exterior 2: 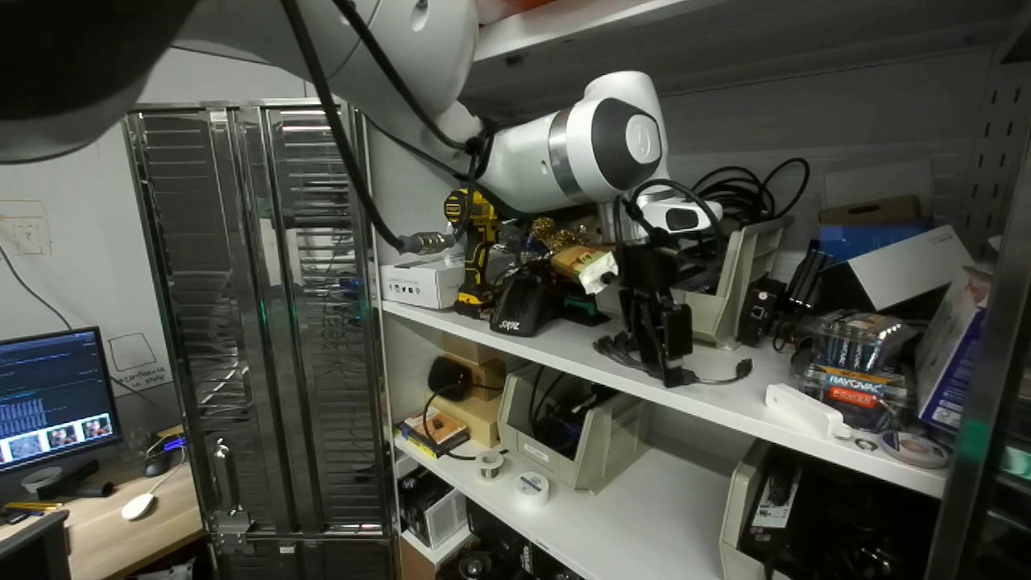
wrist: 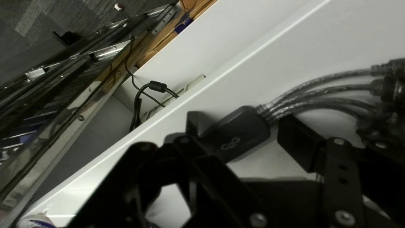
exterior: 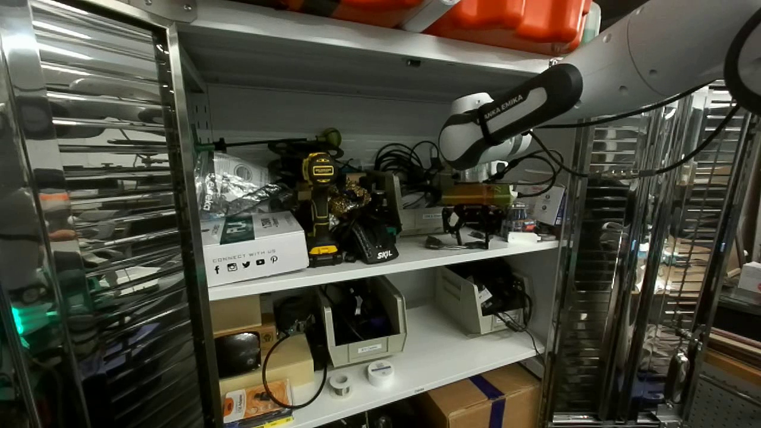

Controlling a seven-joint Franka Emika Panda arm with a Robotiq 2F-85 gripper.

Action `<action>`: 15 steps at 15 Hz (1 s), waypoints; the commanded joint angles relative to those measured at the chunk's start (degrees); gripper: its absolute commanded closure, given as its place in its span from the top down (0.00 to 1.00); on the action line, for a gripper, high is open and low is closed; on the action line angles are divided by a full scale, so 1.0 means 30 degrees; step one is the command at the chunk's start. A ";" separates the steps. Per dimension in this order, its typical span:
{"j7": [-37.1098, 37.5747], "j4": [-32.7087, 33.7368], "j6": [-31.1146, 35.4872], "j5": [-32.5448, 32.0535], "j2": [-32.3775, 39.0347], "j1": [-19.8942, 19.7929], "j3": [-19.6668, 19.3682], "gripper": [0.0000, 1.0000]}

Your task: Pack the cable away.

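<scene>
Cable (wrist: 248, 126) lies loose, outside the upper grey bin (exterior: 419, 223), just in front of it. The gripper (wrist: 239, 131) stands wide, with the cable between its fingers (wrist: 299, 144), apparently not clamped. Approach seems done; the grasp, lift and stowing look yet to come.

A branching cable (wrist: 239, 133) lies near the front edge of the white shelf (exterior 2: 725, 403), between a drill (exterior: 320, 211) upright beside a printed box (exterior: 255, 252) at the front left corner and packaged Rayovac batteries (exterior 2: 854, 383) near the front right corner.
</scene>
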 commanded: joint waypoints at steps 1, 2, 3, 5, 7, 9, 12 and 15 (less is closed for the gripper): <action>0.0134 0.0869 -0.1419 -0.1042 0.0391 0.0534 -0.0550 0.34; 0.0038 0.0576 -0.1298 -0.1251 0.0208 0.0554 -0.0569 0.27; -0.0211 0.0074 -0.1020 -0.1396 -0.0104 0.0537 -0.0540 0.19; -0.0631 -0.1001 -0.0516 -0.2086 -0.0756 0.0688 -0.0488 0.16; -0.0795 -0.2496 0.0188 -0.2803 -0.1780 0.0922 -0.0434 0.17; -0.0847 -0.4709 0.1473 -0.3654 -0.3323 0.1134 -0.0347 0.17; -0.0924 -0.7530 0.3685 -0.4844 -0.5495 0.1372 -0.0093 0.17; 0.0349 -1.0492 0.6997 -0.7045 -0.7925 0.1603 -0.0033 0.16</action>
